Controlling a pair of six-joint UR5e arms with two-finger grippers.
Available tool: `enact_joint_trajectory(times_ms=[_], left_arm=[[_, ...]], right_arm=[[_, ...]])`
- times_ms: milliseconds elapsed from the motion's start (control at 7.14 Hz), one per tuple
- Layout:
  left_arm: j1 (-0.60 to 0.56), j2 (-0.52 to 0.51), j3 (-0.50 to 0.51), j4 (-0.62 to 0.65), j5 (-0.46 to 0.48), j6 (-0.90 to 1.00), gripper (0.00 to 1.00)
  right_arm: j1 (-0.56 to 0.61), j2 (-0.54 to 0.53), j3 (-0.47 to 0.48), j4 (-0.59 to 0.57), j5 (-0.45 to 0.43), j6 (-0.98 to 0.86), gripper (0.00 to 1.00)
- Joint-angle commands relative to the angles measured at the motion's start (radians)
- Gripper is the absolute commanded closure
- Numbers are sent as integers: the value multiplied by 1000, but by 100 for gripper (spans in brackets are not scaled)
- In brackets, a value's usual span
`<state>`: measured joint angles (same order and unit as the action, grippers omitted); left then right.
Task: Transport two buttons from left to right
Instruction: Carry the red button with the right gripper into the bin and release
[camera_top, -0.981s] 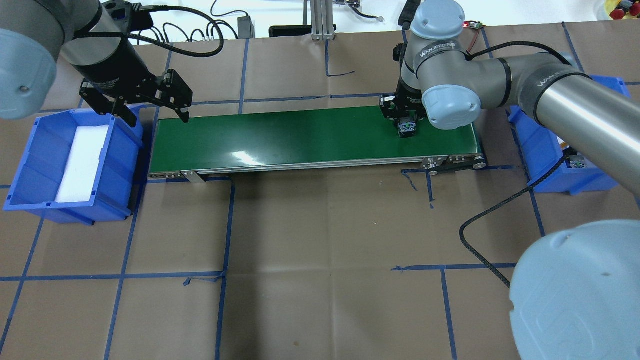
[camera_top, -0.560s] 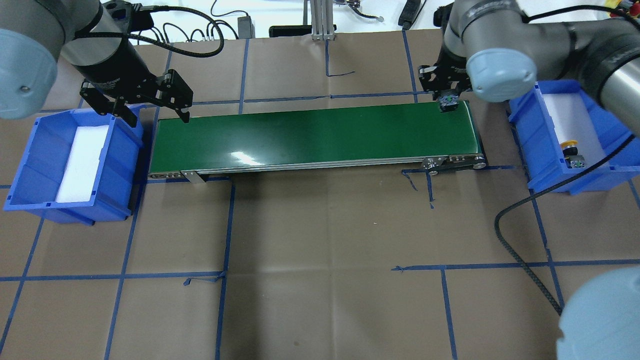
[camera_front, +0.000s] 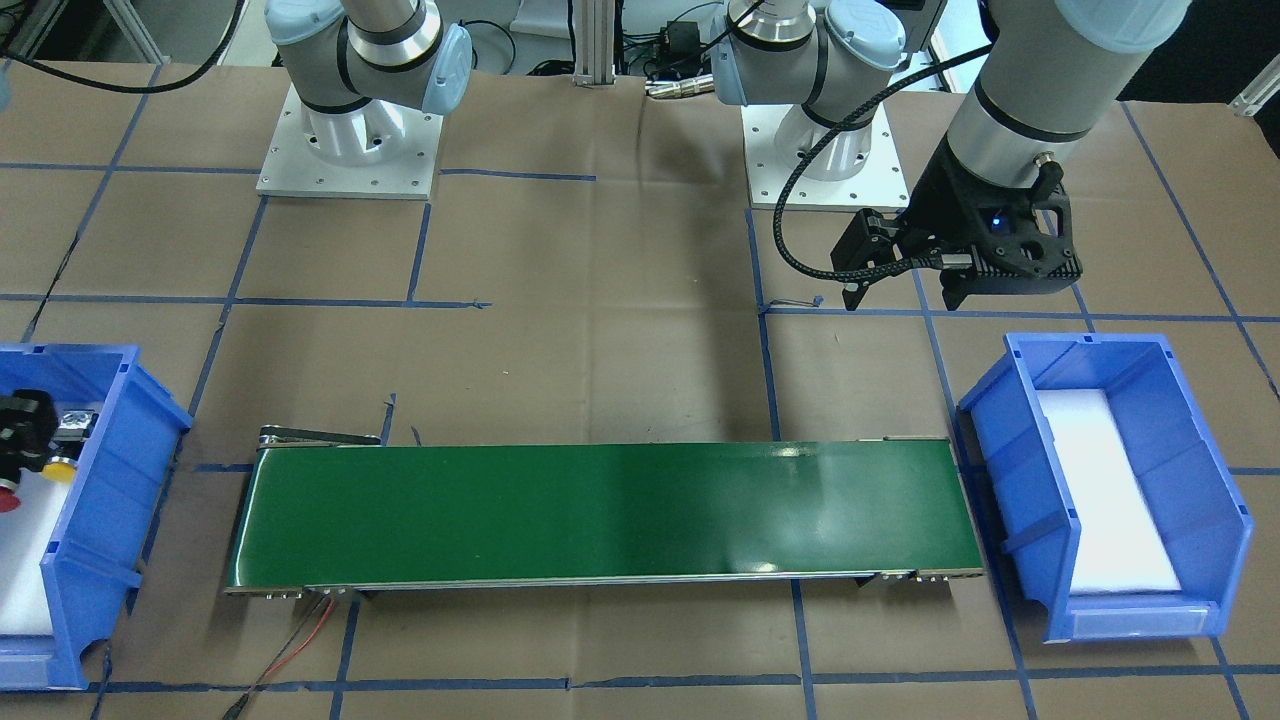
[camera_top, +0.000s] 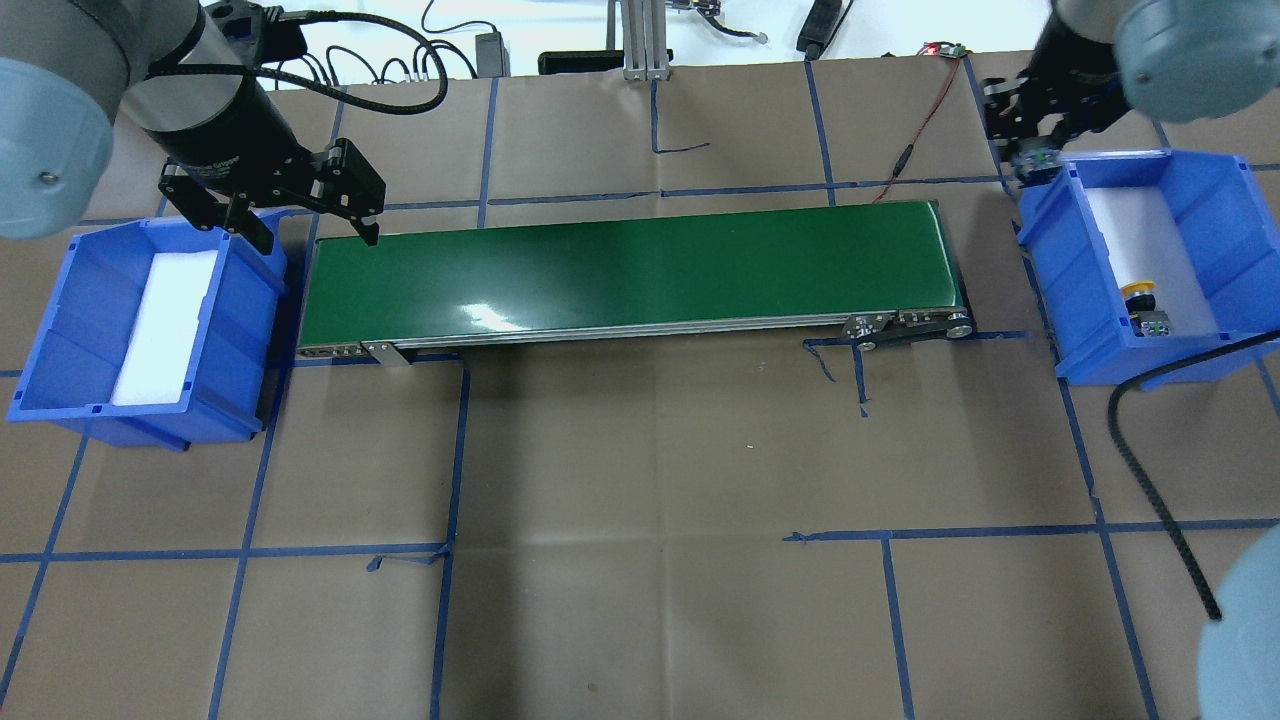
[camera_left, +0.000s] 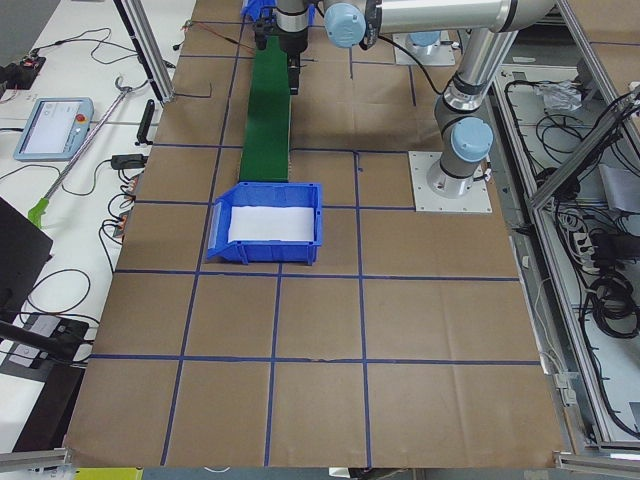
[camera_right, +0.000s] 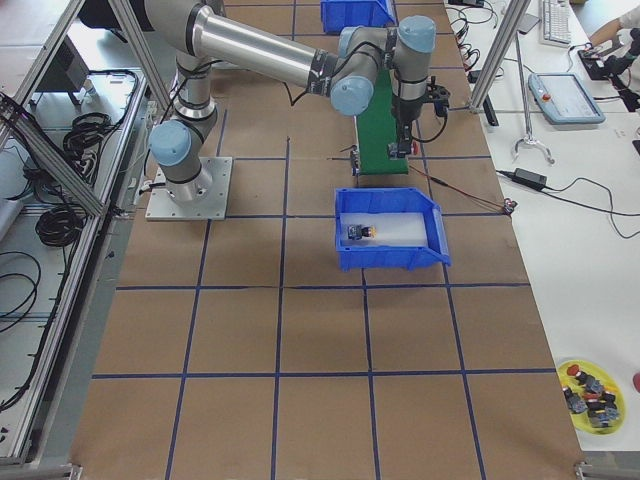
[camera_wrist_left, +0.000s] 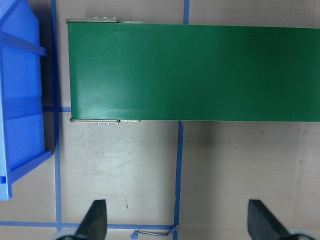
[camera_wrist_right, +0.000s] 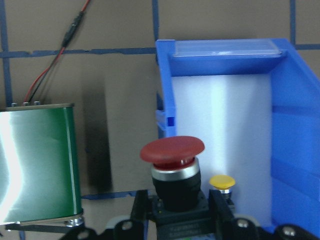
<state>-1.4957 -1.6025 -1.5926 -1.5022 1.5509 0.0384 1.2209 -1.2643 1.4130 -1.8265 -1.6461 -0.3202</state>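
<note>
Overhead and front views oppose, share belt (camera_top: 630, 270); wrist cameras close, seemingly downward.

Room's bright and evenly lit, and the light comes from above, going by the glare. The green conveyor belt (camera_top: 630, 265) throws back white patches near its front edge in the overhead view, and approx. half the belt showing in the right wrist view is washed pale. Shadows are soft, e.g. a dim band on the brown paper (camera_top: 640, 480) beside the belt end in the right wrist cam. The white foam pad (camera_wrist_right: 220, 120) in the blue bin (camera_wrist_right: 295, 125) is nearly blown out. The red button (camera_wrist_right: 172, 150) is fairly sharp w/ a dull sheen, while the yellow button (camera_wrist_right: 221, 181) behind it is softer. The fingertips (camera_wrist_left: 96, 220) of the left gripper (camera_wrist_left: 177, 222) are out of focus. The right gripper (camera_top: 1035, 165) smears slightly in the overhead view.
</note>
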Motion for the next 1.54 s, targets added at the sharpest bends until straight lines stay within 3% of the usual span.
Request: enact_joint_trajectory(times_ms=[0, 560, 981, 1401], left_arm=[[2, 1, 0, 0, 0, 0, 1], [0, -1, -1, -1, 0, 0, 1], [0, 1, -1, 0, 0, 0, 1], [0, 1, 0, 0, 0, 0, 1]], right_arm=[[-69, 69, -28, -17, 3, -129, 96], [-92, 181, 10, -117, 2, -143, 96], [-133, 233, 78, -261, 3, -170, 96], [-129, 269, 93, -264, 2, -161, 95]])
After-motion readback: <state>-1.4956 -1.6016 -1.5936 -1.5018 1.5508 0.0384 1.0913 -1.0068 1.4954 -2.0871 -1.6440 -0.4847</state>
